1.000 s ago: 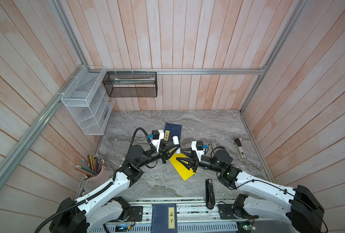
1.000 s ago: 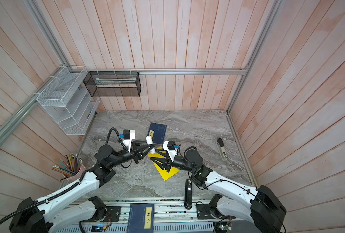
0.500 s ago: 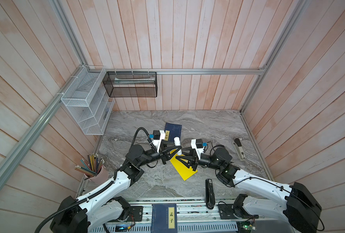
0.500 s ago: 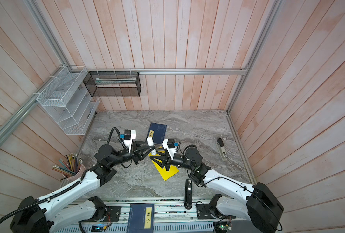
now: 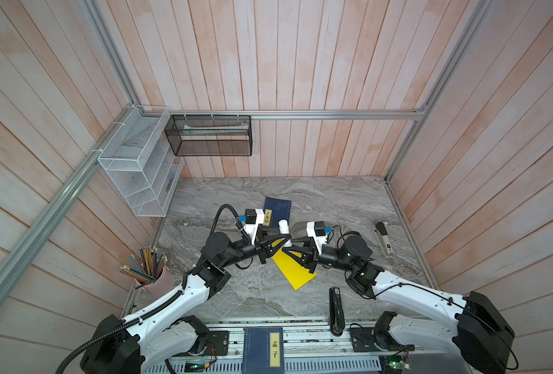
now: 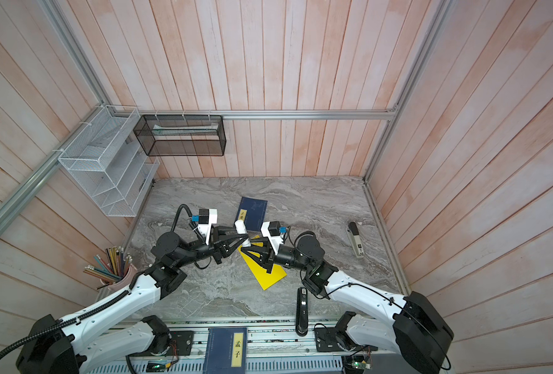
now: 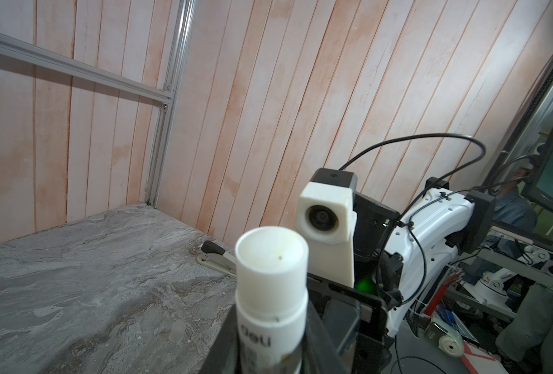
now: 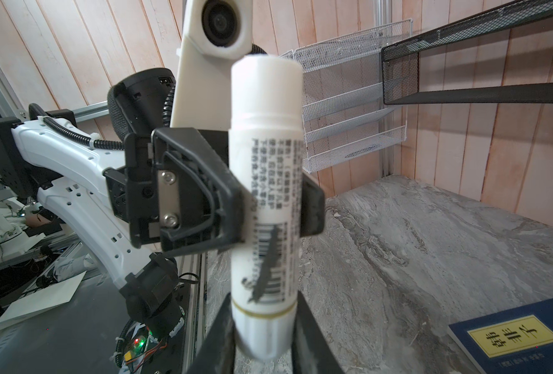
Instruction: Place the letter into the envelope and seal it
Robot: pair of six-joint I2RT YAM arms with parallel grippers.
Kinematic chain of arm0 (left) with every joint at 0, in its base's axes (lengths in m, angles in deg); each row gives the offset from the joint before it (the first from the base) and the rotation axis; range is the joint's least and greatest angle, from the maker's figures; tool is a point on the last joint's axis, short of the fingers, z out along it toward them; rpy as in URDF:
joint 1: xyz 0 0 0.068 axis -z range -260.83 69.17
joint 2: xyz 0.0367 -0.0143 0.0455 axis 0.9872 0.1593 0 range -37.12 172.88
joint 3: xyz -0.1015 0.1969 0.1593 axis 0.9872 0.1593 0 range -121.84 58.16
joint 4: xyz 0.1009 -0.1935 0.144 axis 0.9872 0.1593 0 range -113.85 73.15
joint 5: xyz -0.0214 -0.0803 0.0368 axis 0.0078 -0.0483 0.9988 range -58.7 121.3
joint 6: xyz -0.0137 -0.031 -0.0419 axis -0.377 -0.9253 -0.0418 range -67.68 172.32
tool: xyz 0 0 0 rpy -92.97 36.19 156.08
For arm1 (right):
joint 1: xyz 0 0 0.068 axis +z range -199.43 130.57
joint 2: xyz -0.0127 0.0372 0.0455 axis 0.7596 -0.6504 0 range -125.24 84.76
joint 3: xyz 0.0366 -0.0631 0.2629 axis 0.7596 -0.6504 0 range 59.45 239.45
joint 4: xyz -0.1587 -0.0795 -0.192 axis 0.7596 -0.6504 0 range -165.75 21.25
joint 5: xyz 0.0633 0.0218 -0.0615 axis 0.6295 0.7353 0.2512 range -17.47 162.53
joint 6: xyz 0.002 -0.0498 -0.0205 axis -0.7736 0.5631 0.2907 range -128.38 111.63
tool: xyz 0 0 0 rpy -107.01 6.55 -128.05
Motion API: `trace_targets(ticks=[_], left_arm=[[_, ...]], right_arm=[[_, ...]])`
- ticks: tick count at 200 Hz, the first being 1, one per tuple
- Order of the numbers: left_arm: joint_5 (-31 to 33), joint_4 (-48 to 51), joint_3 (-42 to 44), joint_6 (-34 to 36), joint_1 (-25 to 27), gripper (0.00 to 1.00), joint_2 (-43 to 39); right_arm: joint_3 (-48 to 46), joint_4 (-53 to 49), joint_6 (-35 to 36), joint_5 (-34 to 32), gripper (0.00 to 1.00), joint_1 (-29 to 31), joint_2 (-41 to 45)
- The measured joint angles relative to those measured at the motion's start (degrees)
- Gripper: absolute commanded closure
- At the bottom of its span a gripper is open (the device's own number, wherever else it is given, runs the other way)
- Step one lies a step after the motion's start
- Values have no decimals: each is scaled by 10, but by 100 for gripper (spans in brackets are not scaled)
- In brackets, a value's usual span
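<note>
The envelope (image 5: 293, 269) lies flat on the marble table (image 5: 333, 200), beneath both grippers; thin, light and floppy, it is best pinched at an edge. The letter is not seen. A glue stick (image 8: 265, 200) is clamped by the left gripper (image 8: 268, 207); the right gripper (image 8: 262, 327) is closed around its base.
</note>
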Motion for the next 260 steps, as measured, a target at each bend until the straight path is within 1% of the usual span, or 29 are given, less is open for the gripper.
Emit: trace_targets(ticks=[60, 75, 84, 115, 133, 144, 161, 175, 191, 206, 235, 260], left_arm=[[-4, -1, 0, 0, 0, 100, 0], [-5, -1, 0, 0, 0, 100, 0], [-7, -1, 0, 0, 0, 100, 1], [-9, -1, 0, 0, 1, 100, 2], [-8, -1, 0, 0, 1, 100, 2], [-8, -1, 0, 0, 1, 100, 2], [-8, -1, 0, 0, 1, 100, 2], [-6, 0, 0, 0, 1, 100, 2], [-3, 1, 0, 0, 1, 100, 2], [3, 1, 0, 0, 1, 100, 2], [6, 1, 0, 0, 2, 100, 2], [6, 1, 0, 0, 2, 100, 2]], right_arm=[[1, 2, -8, 0, 69, 0, 0], [1, 2, -10, 0, 65, 0, 0], [1, 4, -11, 0, 65, 0, 0], [3, 9, -12, 0, 71, 0, 0], [4, 8, -12, 2, 71, 0, 0], [4, 8, -12, 2, 69, 0, 0], [4, 9, -12, 3, 58, 0, 0], [4, 8, -10, 5, 56, 0, 0], [4, 5, -7, 5, 56, 0, 0], [4, -2, -5, 7, 58, 0, 2], [4, -11, 3, 6, 66, -1, 6], [4, -12, 4, 6, 67, -3, 6]])
